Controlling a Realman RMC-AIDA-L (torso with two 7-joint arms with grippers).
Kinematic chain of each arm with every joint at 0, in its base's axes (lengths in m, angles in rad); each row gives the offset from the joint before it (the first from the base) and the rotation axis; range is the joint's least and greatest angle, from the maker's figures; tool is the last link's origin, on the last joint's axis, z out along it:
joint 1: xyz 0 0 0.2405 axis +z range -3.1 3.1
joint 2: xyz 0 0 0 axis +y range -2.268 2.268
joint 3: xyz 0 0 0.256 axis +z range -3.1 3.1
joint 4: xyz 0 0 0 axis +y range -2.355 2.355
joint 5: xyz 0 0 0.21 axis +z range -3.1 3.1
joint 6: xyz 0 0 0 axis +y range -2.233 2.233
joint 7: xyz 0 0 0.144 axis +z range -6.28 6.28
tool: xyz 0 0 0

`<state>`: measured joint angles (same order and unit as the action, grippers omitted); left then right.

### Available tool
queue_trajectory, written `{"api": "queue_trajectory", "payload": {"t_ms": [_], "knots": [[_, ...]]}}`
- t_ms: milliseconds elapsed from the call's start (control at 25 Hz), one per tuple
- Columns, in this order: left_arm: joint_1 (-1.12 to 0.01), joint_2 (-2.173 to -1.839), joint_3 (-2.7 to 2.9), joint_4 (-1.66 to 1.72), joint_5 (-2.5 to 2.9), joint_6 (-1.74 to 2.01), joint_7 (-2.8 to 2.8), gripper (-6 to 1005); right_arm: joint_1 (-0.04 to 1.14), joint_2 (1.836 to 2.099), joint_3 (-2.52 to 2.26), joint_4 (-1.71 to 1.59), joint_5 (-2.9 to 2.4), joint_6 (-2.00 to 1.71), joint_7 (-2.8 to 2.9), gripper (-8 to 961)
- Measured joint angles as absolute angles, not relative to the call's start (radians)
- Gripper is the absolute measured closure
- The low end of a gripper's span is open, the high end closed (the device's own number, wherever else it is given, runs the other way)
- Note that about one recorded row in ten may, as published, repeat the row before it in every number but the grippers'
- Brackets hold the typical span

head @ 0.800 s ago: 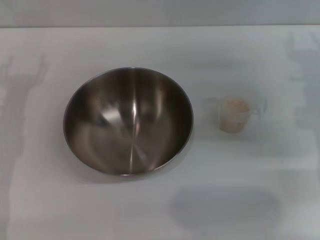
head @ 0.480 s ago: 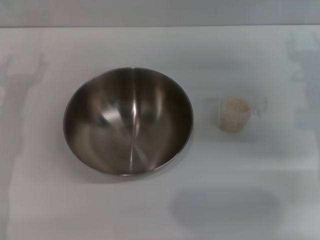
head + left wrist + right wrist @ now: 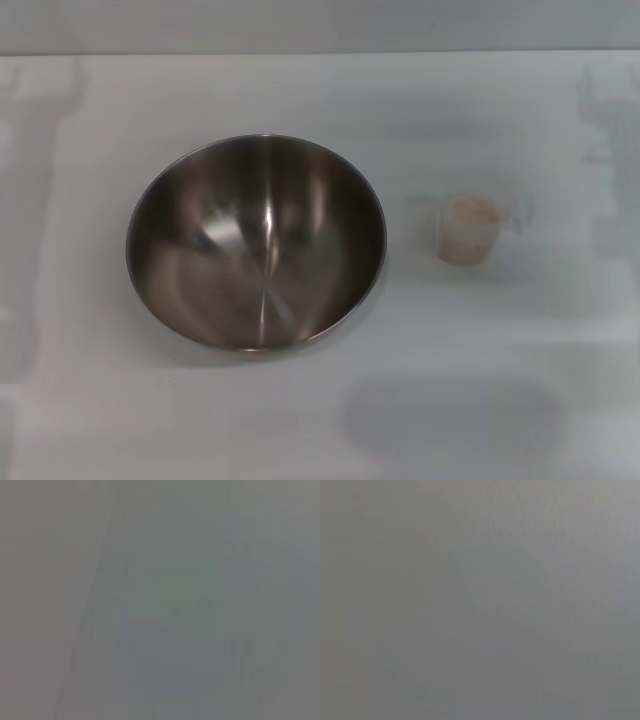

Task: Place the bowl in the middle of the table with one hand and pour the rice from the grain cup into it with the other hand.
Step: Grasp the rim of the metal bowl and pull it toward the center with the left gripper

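Two items on table | bowl left | grain cup right, apart | pincers seen only as shadows or reflections, left open, right part open

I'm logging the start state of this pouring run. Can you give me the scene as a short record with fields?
bowl: large steel bowl, upright, empty, left of the table's middle
cup: small clear cup, upright, to the right of the bowl and apart from it
rice: pale grains inside the cup, none in the bowl
table: plain white top, both things stand on it
grippers: only their shadows or reflections show, at the edges of the head view; wrist views show only a blank grey surface
task progress: nothing grasped, no pouring yet
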<state>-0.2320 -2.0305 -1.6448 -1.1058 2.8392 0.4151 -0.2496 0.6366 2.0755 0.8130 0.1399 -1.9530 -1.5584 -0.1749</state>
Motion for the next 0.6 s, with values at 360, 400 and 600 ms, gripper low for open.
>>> {"api": "queue_trajectory", "payload": {"t_ms": [360,400,600], "knots": [[-0.155,-2.015,-1.686,-1.573,2.830,-0.254,-0.250,197,0.639,2.075,0.815,0.132,-1.951,-1.557,-0.175,396],[-0.153,-2.015,-1.693,-1.607,2.829,-0.315,-0.245,198,0.641,2.075,0.815,0.129,-1.951,-1.557,-0.175,396],[-0.153,-2.024,-1.760,-1.796,2.740,-0.676,-0.106,203,0.647,2.074,0.815,0.123,-1.951,-1.556,-0.172,396]]}}
